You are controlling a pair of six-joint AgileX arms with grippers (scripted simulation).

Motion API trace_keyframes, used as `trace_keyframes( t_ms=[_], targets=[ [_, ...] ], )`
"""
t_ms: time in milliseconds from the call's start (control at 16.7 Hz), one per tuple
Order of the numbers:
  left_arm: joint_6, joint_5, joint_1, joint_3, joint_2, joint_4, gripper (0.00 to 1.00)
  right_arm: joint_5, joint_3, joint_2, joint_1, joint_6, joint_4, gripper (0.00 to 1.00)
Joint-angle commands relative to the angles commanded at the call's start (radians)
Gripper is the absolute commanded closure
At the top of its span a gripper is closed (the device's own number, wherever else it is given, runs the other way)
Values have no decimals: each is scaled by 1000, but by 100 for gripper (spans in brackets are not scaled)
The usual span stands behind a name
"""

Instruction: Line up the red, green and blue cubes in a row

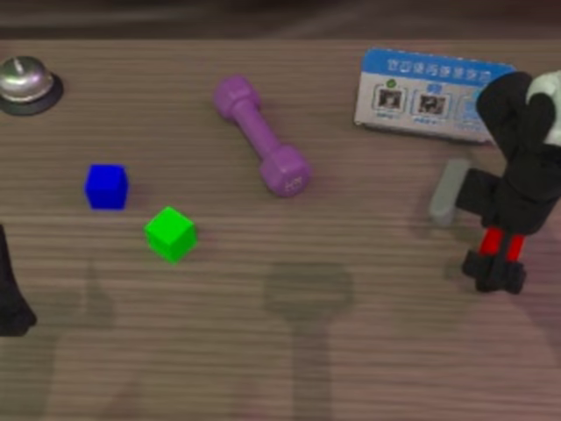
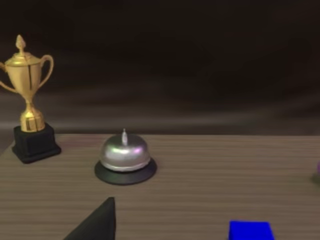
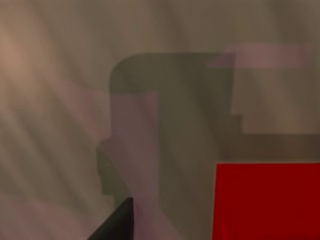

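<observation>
Right gripper (image 1: 501,256) holds red cube (image 1: 502,243) right of dumbbell (image 1: 261,134); open table (image 1: 368,333) below. Green cube (image 1: 170,233), blue cube (image 1: 106,187) lie left of dumbbell.

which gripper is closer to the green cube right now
Left. The left gripper sits at the table's left edge, fairly near the green cube; the right gripper is far right.
</observation>
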Motion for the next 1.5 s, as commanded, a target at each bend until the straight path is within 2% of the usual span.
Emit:
trace_keyframes(
  t_ms=[300,360,780,840,1020,1320,1500],
  targets=[
    [0,0,0,0,0,0,0,0,0,0,0,0,0,98],
    [0,0,0,0,0,0,0,0,0,0,0,0,0,100],
    [0,0,0,0,0,0,0,0,0,0,0,0,0,100],
    [0,0,0,0,0,0,0,-13,6,-42,0,19,-37,100],
    [0,0,0,0,0,0,0,-12,37,-59,2,16,-78,100],
    [0,0,0,0,0,0,0,-13,134,-135,8,15,-266,100],
    [0,0,0,0,0,0,0,-14,147,-151,9,16,-287,100]
  ],
)
